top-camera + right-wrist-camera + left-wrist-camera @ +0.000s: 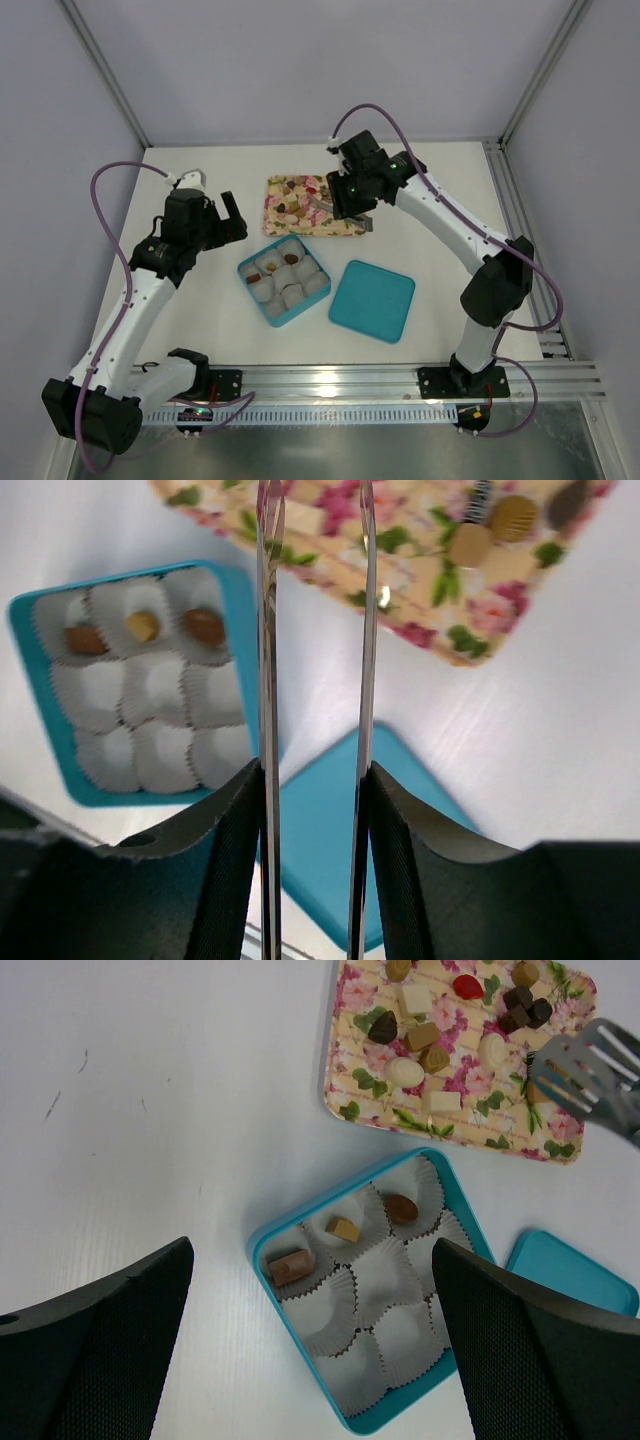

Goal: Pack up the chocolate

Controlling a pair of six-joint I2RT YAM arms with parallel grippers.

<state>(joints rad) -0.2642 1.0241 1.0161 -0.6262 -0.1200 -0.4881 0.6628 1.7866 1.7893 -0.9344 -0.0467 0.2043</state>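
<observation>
A: While the right gripper (315,775) grips the tongs (268,680), blades apart and empty at the tray (345,1110) edge, where's the chocolate (421,1036)?
B: Mostly on the tray, three in the box (350,1424). Left gripper (312,1260) gapes over bare table (150,1110).

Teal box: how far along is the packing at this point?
Done: three chocolates sit in one row of the teal box; its lid lies off beside it. In hand: the right gripper holds metal tongs over the tray. Still to do: six paper cups are empty and many chocolates lie on the tray.
</observation>
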